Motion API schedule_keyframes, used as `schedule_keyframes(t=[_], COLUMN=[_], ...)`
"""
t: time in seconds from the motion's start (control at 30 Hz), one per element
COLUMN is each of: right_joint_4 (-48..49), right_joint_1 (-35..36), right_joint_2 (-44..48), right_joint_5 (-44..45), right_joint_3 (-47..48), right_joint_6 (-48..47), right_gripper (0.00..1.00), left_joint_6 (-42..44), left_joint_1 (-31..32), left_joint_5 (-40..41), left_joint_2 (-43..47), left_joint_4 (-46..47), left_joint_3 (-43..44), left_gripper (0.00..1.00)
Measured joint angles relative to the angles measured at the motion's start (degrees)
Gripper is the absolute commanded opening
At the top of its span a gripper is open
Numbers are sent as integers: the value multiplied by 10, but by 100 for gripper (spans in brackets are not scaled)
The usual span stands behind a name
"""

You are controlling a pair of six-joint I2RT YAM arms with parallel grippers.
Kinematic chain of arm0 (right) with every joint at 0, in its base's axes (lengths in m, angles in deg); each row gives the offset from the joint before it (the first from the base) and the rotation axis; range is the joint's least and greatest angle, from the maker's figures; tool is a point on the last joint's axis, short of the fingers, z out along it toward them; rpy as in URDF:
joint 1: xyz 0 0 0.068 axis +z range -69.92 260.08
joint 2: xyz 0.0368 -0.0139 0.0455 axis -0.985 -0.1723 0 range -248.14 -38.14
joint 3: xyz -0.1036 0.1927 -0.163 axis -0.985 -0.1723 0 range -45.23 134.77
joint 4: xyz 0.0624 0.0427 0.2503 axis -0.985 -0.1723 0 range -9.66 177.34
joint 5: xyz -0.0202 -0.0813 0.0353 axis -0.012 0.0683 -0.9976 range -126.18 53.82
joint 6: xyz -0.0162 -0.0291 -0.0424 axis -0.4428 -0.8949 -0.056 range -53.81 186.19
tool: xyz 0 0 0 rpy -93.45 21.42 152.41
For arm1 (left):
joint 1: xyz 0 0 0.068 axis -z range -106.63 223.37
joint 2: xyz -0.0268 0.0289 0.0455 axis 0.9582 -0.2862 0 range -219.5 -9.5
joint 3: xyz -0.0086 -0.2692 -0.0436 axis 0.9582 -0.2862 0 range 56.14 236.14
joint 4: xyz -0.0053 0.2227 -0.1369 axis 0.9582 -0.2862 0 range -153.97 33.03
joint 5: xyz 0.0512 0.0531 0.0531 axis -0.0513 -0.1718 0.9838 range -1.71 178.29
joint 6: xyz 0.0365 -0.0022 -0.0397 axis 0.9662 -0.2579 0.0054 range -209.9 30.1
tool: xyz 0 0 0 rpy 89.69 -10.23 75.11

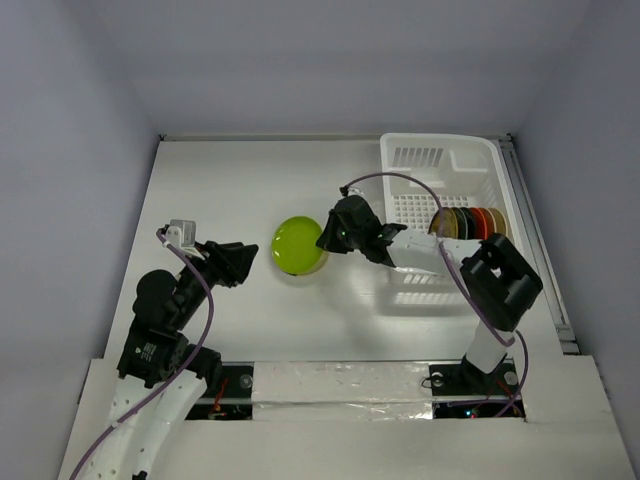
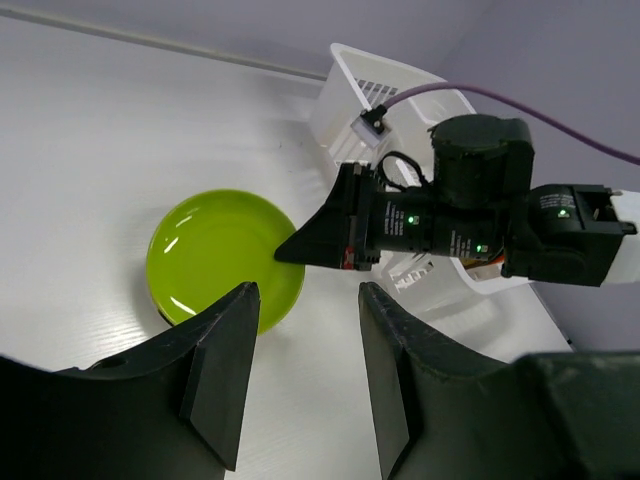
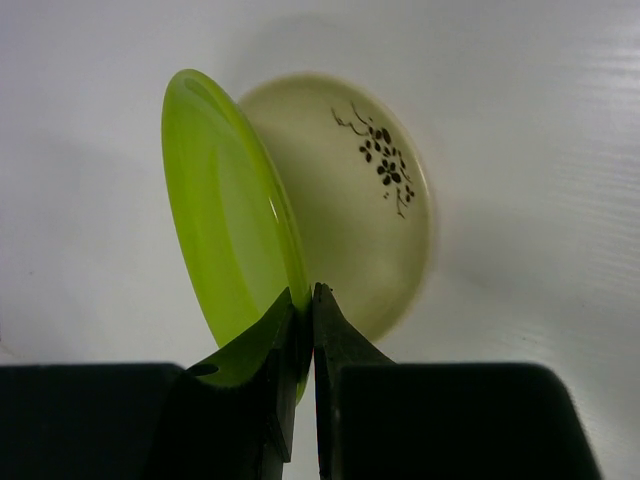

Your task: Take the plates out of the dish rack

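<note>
Green plate (image 3: 225,220): 1, rim clamped by right gripper (image 3: 303,300).
Cream plate (image 3: 370,230): 1, beneath it.
Dish rack (image 1: 420,156): 1, far-right corner.
Left gripper (image 2: 305,380): jaws parted, empty.

No lettering, brand name, number or sign is legible in any view. A pale mark on the left arm's black motor housing (image 1: 148,350) is too small to read. The cream plate (image 3: 350,225) bears only a dark blossom sprig.
</note>
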State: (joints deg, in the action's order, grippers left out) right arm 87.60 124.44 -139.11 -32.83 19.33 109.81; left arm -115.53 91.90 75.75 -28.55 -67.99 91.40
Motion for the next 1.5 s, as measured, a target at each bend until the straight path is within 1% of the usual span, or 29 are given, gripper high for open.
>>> schedule_keyframes(t=[0.17, 0.2, 0.23, 0.3, 0.33, 0.37, 0.4, 0.43, 0.47, 0.63, 0.67, 0.7, 0.73, 0.77, 0.8, 0.9, 0.93, 1.0, 1.1, 1.13, 1.17, 1.23, 1.37, 1.5], right_joint_4=[12, 14, 14, 15, 15, 14, 13, 12, 9, -29, -43, -57, -71, -88, -104, -169, -192, -239, -311, -331, -348, -380, -426, -436], right_joint_1=[0, 0, 0, 0, 0, 0, 0, 0, 0, 0, 0, 0, 0, 0, 0, -3, -5, -19, -78, -106, -130, -165, -189, -204], right_joint_2=[-16, -16, -16, -16, -16, -16, -15, -13, -10, 27, 41, 58, 76, 100, 124, 202, 228, 271, 318, 327, 332, 332, 296, 260], right_joint_5=[-9, -9, -10, -9, -7, -4, -2, 1, 4, 38, 51, 64, 80, 103, 125, 205, 230, 280, 334, 346, 359, 378, 388, 386], right_joint_3=[-23, -25, -26, -26, -27, -28, -30, -32, -35, -37, -36, -35, -35, -35, -35, -27, -21, -4, 30, 37, 41, 41, 39, 33], right_joint_6=[16, 17, 19, 20, 21, 21, 19, 18, 17, 4, -1, -6, -11, -20, -22, -37, -44, -59, -88, -99, -109, -128, -155, -175], right_gripper=[22, 26, 35, 45, 53, 58, 59, 63, 64, 64, 59, 51, 23, 8, 0, 0, 0, 0, 8, 16, 23, 32, 33, 33], left_joint_6=[0, 0, 0, 0, 0, 0, 0, 0, 0, -1, -1, -1, -1, -2, -2, -2, -2, -2, -2, -2, -2, -2, -2, -2], left_joint_1=[0, 0, 0, 0, -3, -3, -4, -4, -5, -6, -6, -6, -6, -6, -6, -6, -6, -6, -6, -6, -6, -6, -6, -6], left_joint_5=[0, 0, 0, 0, 0, 0, 0, 0, -1, -1, -1, -1, -1, -1, -1, -1, -1, -2, -3, -3, -3, -3, -3, -3], left_joint_2=[0, 0, 0, 0, 0, 0, 0, 0, 0, 0, 0, 0, 0, 0, 0, 1, 1, 2, 5, 5, 6, 6, 7, 7], left_joint_4=[0, 0, 0, 0, 0, 0, 0, 0, 0, 0, 0, 0, 0, 0, 0, 0, 0, 0, 0, 0, 0, 0, 0, 0], left_joint_3=[0, 0, 0, 0, 0, 0, 0, 0, 0, 0, 0, 0, 0, 0, 0, 0, 0, 0, 0, 0, 0, 0, 0, 0], left_gripper=[41, 41, 41, 41, 41, 41, 41, 41, 41, 41, 41, 41, 41, 41, 41, 41, 43, 43, 43, 43, 43, 43, 43, 43])
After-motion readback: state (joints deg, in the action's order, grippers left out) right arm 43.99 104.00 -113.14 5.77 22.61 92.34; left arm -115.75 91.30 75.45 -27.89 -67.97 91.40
